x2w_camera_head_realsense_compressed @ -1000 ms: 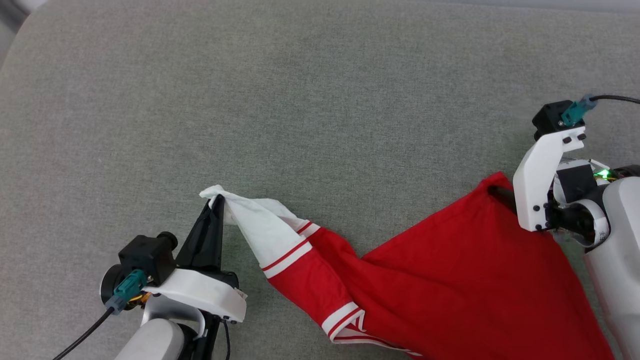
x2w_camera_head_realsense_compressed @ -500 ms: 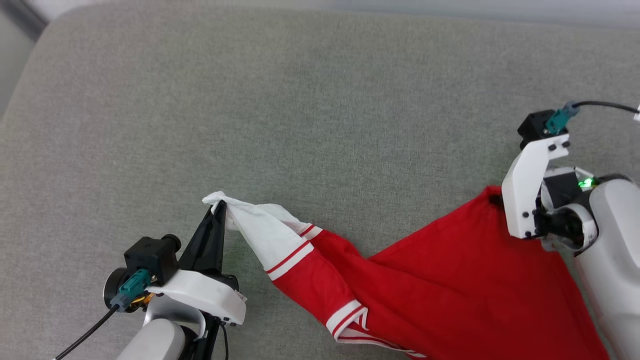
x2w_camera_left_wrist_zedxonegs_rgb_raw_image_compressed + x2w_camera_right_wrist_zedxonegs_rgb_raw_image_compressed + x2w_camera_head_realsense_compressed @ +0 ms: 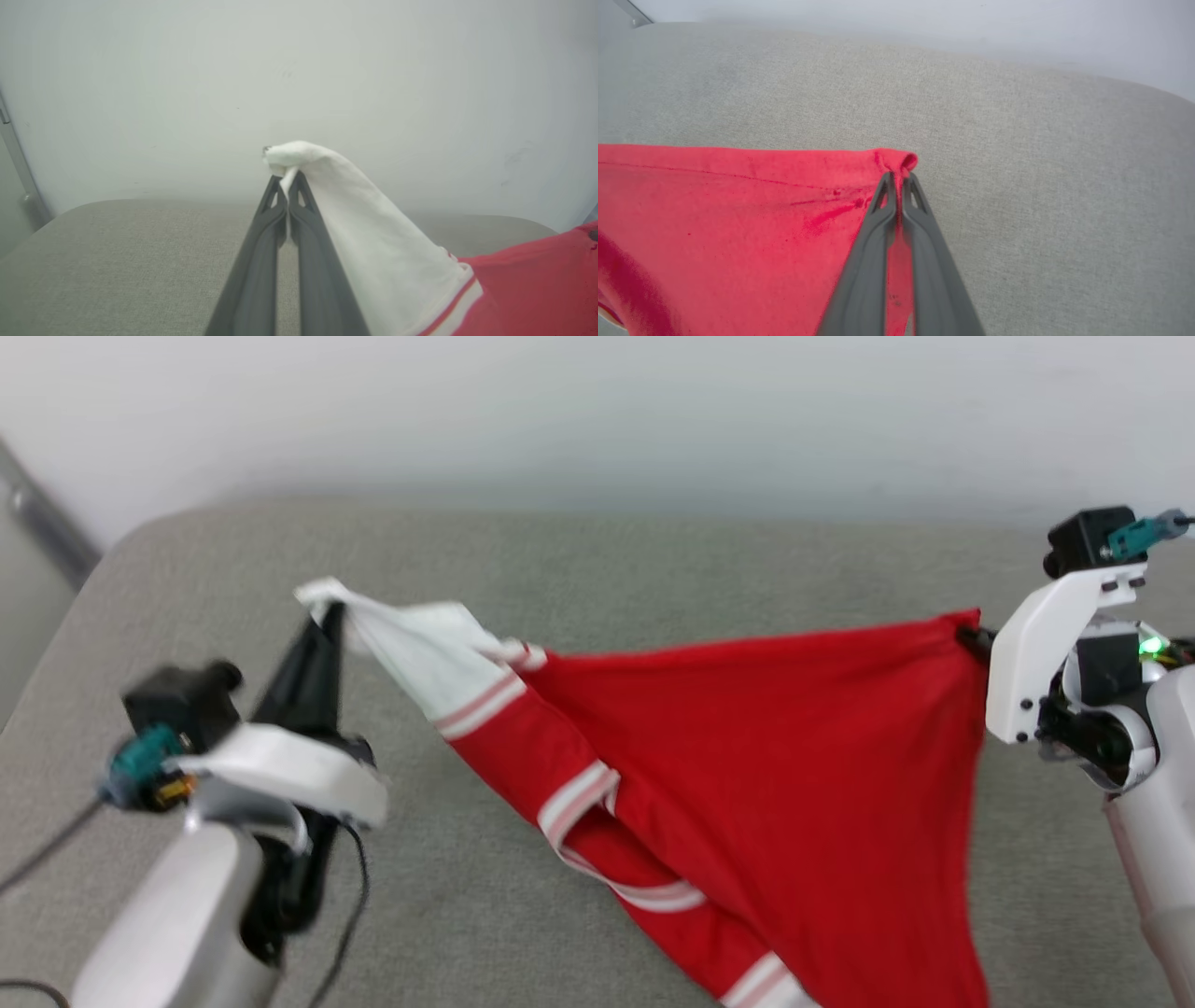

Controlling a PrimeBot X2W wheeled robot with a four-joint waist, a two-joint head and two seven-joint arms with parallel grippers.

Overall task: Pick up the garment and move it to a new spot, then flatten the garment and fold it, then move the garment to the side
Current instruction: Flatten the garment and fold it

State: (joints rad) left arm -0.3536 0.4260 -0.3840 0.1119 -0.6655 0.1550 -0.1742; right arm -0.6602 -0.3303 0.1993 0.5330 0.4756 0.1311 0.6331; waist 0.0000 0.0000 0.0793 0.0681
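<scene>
The garment [image 3: 766, 756] is a red shirt with white sleeves and red-and-white stripe trim, hanging stretched in the air between both arms above the grey cushion. My left gripper [image 3: 329, 611] is shut on the tip of a white sleeve [image 3: 327, 186]; in the left wrist view the left gripper [image 3: 287, 179] pinches the bunched white cloth. My right gripper [image 3: 971, 637] is shut on a red hem corner; in the right wrist view the right gripper [image 3: 899, 179] clamps the rolled red edge [image 3: 896, 161]. The lower part of the garment droops toward the bottom edge of the head view. No lettering is visible.
A wide grey upholstered surface [image 3: 653, 551] lies under the garment, with a rounded corner at the far left [image 3: 140, 537]. A pale wall [image 3: 597, 411] rises right behind it. A dark cable [image 3: 350, 905] hangs by the left arm.
Both grippers have risen with the garment, which went from lying on the cushion to hanging stretched between them. The head camera has tilted up, bringing the wall into view.
</scene>
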